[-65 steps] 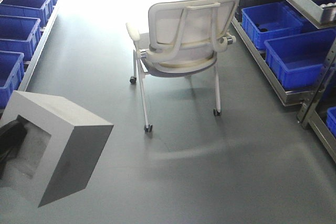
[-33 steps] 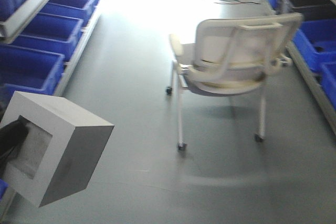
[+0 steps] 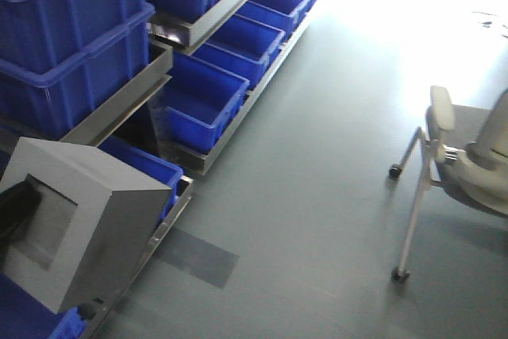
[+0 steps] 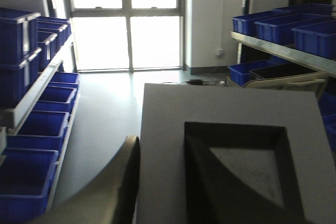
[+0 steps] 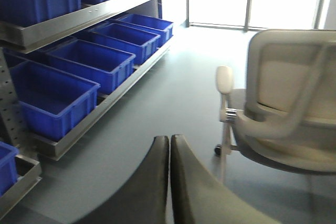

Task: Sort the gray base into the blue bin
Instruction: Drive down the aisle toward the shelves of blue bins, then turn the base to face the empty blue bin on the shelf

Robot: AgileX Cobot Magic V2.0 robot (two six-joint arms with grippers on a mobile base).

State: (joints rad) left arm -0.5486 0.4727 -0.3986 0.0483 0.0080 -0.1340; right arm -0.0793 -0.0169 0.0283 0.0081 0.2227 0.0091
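Note:
The gray base (image 3: 95, 220) is a matte gray cube with a square recess, held up at the lower left of the front view. My left gripper (image 4: 163, 179) is shut on one wall of the base (image 4: 231, 129): one finger (image 4: 126, 182) is outside it and the other is inside the recess. A black finger (image 3: 14, 210) shows in the recess in the front view. Several blue bins (image 3: 202, 105) line the left rack, and one blue bin (image 3: 147, 166) sits just behind the base. My right gripper (image 5: 169, 148) is shut and empty above the floor.
A metal rack (image 3: 119, 97) with stacked blue crates (image 3: 71, 29) fills the left side. A white wheeled chair (image 3: 464, 164) stands at the right and shows close in the right wrist view (image 5: 283, 98). A second rack (image 4: 283, 51) with blue bins shows at the right of the left wrist view. Gray floor lies between.
The front view has swung left: the chair has slid to the right edge and the left rack of bins now fills the view. The base stays in my left gripper.

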